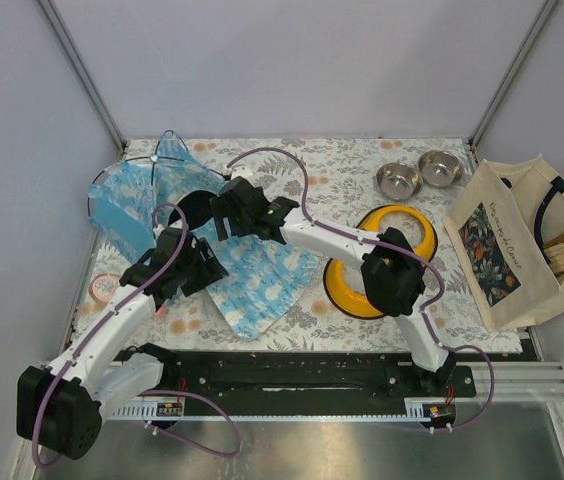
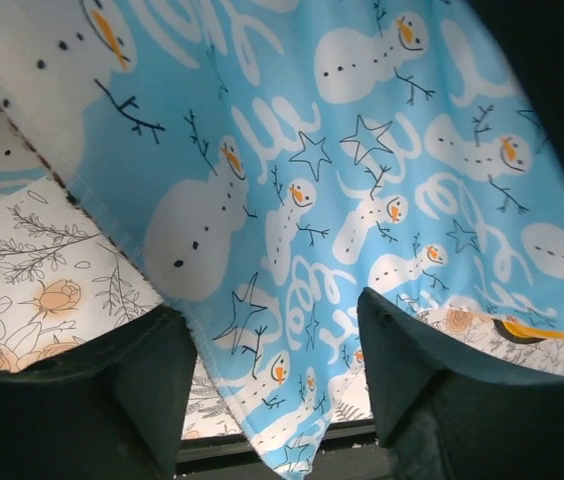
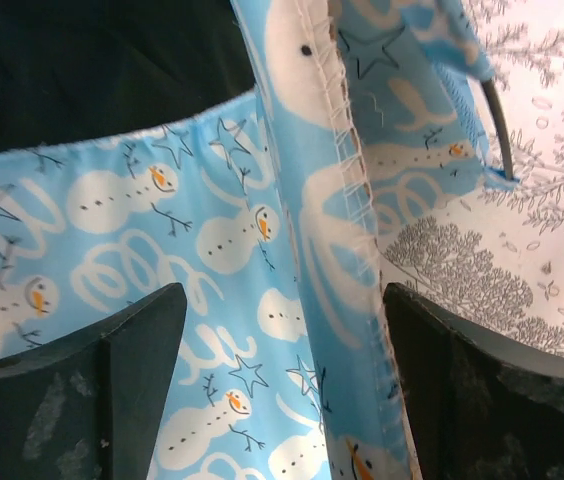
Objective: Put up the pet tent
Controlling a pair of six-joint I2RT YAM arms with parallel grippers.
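Note:
The pet tent [image 1: 147, 195] is opened up at the back left of the floral cloth, light-blue snowman print with thin black poles. A flat piece of matching print [image 1: 262, 285] lies in front of it. My right gripper [image 1: 224, 215] hovers at the tent's right edge. In the right wrist view it [image 3: 284, 300] is open, with a stitched seam of the tent fabric [image 3: 312, 200] between the fingers and a black pole [image 3: 497, 120] beyond. My left gripper [image 1: 197, 265] is open over the flat print. A corner of that print [image 2: 292, 400] sits between its fingers [image 2: 152, 370].
Two steel bowls [image 1: 399, 180] [image 1: 440, 168] stand at the back right. A yellow ring-shaped dish [image 1: 347, 295] lies under the right arm. A cream tote bag [image 1: 522, 240] lies at the right edge. A pink tape roll [image 1: 105, 289] sits at the left edge.

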